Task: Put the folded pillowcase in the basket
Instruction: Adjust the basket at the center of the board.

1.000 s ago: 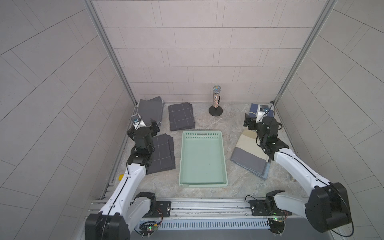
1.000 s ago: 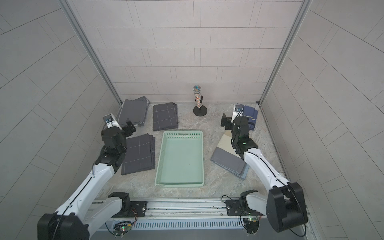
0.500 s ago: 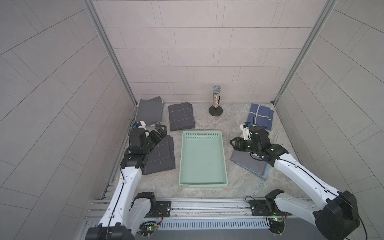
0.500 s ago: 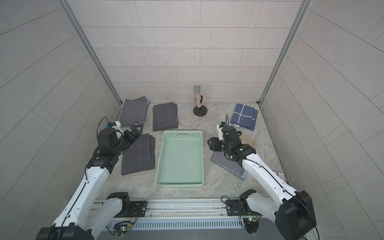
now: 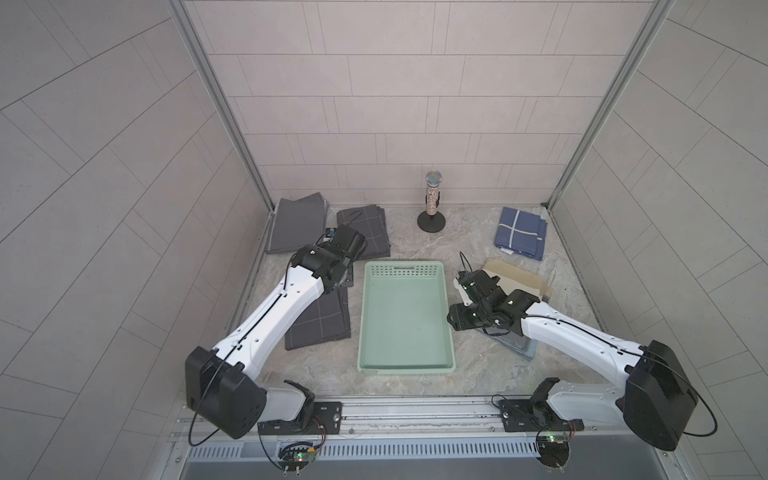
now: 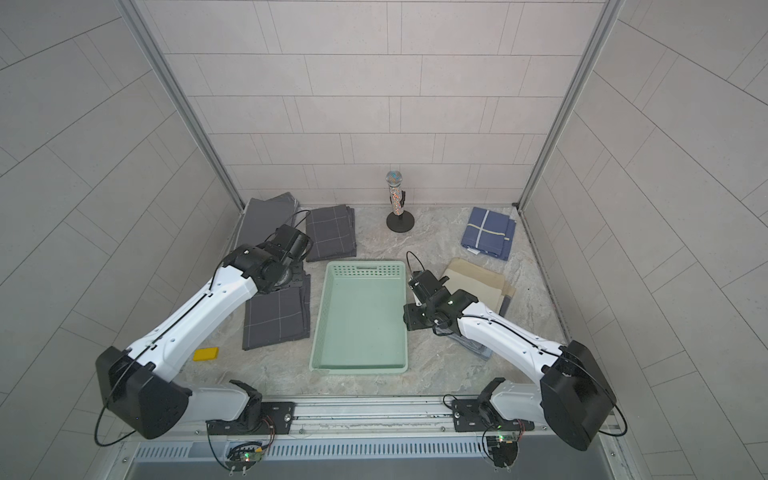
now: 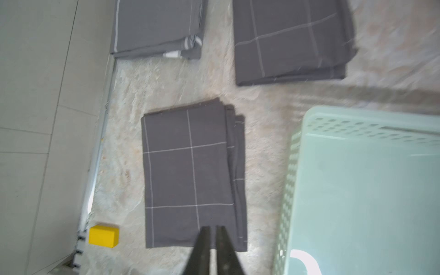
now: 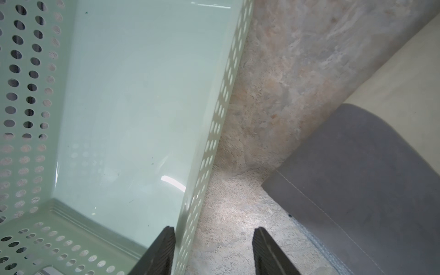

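Observation:
The mint-green basket stands empty mid-table. To its left lies a folded dark grey checked pillowcase. My left gripper hangs over that cloth's near end, shut, with nothing between its fingers. On the basket's other side lies a folded plain grey cloth, partly under my right arm. My right gripper is open at the basket's right wall, with one finger over the inside and one over the table.
A second checked cloth and a plain grey one lie at the back left. A blue cloth and a beige one lie at the right. A microphone on a stand is at the back, a yellow block at the front left.
My left arm has reached out over the checked cloth and its gripper has shut. My right arm has swung from the right-hand cloths to the basket's right wall, jaws narrower.

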Available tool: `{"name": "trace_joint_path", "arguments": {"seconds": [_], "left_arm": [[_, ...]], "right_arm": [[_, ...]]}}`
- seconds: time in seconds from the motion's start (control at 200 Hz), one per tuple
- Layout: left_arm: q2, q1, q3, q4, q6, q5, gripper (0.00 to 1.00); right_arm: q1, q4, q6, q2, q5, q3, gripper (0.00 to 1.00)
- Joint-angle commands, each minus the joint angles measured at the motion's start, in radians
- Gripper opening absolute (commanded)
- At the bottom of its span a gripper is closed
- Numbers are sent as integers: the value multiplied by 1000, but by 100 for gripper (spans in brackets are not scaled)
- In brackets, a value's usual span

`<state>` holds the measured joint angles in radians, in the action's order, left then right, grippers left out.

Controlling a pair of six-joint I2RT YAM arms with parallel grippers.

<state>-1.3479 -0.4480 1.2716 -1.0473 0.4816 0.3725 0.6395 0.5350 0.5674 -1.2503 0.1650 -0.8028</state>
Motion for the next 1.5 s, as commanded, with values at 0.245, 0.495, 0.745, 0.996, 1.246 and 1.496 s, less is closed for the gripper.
{"name": "trace_joint_path", "arguments": {"seconds": [0.245, 0.495, 0.745, 0.996, 1.246, 1.496], "left_arm": [[176, -5, -115, 18, -21, -147, 4], [217, -8, -161, 113, -1, -344, 9], [205, -10, -143, 149, 28, -413, 30], [177, -25, -111, 170, 43, -427, 38], [94, -101, -10, 164, 37, -393, 51], [-79, -266, 168, 154, 23, -309, 59]], "right_arm": [[52, -21, 61, -66, 17, 25, 26], [64, -96, 194, -122, -2, -10, 8], [88, -106, 308, -177, -104, -99, 0], [135, -129, 355, -271, -96, -176, 12], [150, -126, 380, -198, -83, -118, 44], [62, 79, 214, 148, -293, -19, 55]]}}
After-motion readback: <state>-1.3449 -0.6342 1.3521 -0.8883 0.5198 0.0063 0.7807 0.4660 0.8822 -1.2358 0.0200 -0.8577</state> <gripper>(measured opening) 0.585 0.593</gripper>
